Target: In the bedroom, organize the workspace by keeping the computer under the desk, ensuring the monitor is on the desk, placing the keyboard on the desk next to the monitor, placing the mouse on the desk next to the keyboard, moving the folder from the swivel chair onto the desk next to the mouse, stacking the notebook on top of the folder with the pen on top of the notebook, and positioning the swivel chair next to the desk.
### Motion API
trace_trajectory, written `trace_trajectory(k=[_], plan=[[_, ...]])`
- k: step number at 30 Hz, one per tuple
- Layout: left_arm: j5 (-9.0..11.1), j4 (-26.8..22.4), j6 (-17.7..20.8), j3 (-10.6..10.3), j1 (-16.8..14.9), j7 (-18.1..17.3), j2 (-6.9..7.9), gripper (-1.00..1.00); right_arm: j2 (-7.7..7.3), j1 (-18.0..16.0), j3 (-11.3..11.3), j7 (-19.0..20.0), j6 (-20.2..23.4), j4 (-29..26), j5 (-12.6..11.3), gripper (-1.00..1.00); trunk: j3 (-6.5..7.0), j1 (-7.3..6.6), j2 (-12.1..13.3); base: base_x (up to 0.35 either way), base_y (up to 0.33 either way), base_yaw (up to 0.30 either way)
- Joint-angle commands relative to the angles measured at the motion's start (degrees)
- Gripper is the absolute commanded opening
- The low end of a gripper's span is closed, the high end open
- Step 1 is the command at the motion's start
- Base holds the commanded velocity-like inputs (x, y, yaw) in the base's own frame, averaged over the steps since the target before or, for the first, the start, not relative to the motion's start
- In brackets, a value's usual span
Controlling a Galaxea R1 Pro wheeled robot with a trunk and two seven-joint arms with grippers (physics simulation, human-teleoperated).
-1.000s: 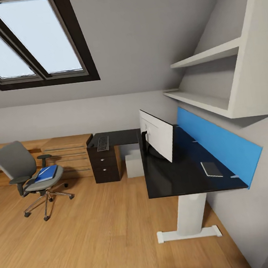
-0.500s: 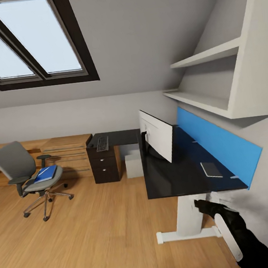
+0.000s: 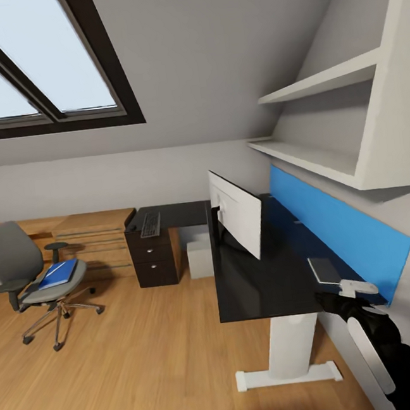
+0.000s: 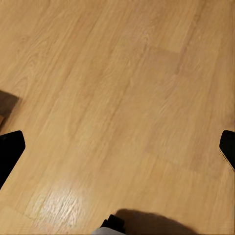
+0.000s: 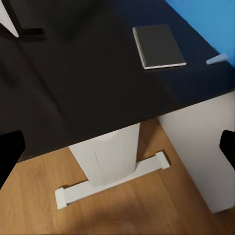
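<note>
Up higher than a moment ago: right gripper [image 3: 327,299], now by the near corner of the desk [image 3: 259,288]. Spread wide open, fingers [image 5: 10,149] far apart. Left gripper [image 4: 117,147] spread wide too, over the wooden floor [image 4: 122,73]. Far left: swivel chair [image 3: 17,261], well away from the desk, blue folder [image 3: 58,273] lying on its seat. Next, keyboard [image 3: 150,224] on the desk above the drawers. Then computer [image 3: 199,258] under the desk, monitor [image 3: 235,214] standing on top, notebook [image 3: 325,270] lying flat near the right gripper.
</note>
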Motion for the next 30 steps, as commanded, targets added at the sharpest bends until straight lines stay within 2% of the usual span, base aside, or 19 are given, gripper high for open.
trace_trajectory(k=[1,5,10,12,13,15,20,21,22,25,30], plan=[[0.57,-0.02,-0.4,-0.46,-0.04,0.41,0.11,1.0,-0.06,0.12,0.07,-0.44,0.15,-0.07,-0.55,1.0,-0.02,0.05,-0.04,0.32,-0.009,0.0],[0.47,-0.08,-0.43,-0.46,-0.04,0.41,0.42,1.0,-0.16,0.41,0.04,-0.29,0.03,0.07,-0.45,1.0,-0.02,0.05,-0.04,0.324,-0.004,0.0],[0.46,-0.09,-0.4,-0.46,-0.04,0.41,0.74,1.0,-0.17,0.85,0.09,0.4,-3.5,0.24,0.03,1.0,-0.02,0.05,-0.04,0.328,0.0,0.0],[0.46,-0.09,-0.42,-0.46,-0.03,0.41,0.9,1.0,-0.17,1.54,0.11,1.28,-6.57,0.42,1.02,1.0,-0.02,0.05,-0.04,0.329,0.0,0.0],[0.46,-0.09,-0.43,-0.46,-0.04,0.41,0.97,1.0,-0.17,1.88,0.11,2.81,-8.96,0.88,2.73,1.0,-0.02,0.05,-0.04,0.325,-0.059,0.0],[0.46,-0.09,-0.46,-0.46,-0.05,0.41,0.99,1.0,-0.17,2.0,0.05,4.33,-10.34,1.85,4.24,1.0,-0.02,0.05,-0.04,0.323,-0.089,0.0],[0.4,-0.09,-0.46,-0.46,-0.05,0.41,1.01,1.0,-0.34,2.09,-0.35,7.88,-12.98,4.37,6.13,1.0,-0.02,0.05,-0.04,0.319,-0.126,0.0],[0.41,-0.09,-0.44,-0.46,-0.05,0.43,1.01,1.0,-0.95,2.11,-0.89,10.68,-16.89,7.47,6.56,1.0,-0.02,0.05,-0.04,0.168,-0.091,0.0],[0.4,-0.09,-0.44,-0.46,-0.05,0.49,1.01,1.0,-1.24,2.11,-1.07,11.64,-18.48,8.85,6.64,1.0,-0.02,0.05,-0.04,0.107,-0.058,0.0],[0.41,-0.09,-0.44,-0.46,-0.04,0.54,1.02,1.0,-1.75,2.12,-1.37,12.73,-20.42,11.09,6.64,1.0,-0.02,0.05,-0.04,0.07,-0.038,0.0],[0.41,-0.09,-0.72,-0.46,-0.06,0.58,1.02,1.0,-3.51,2.08,-2.23,13.75,-23.99,15.79,6.3,1.0,-0.02,0.05,-0.04,0.048,-0.033,0.0]])
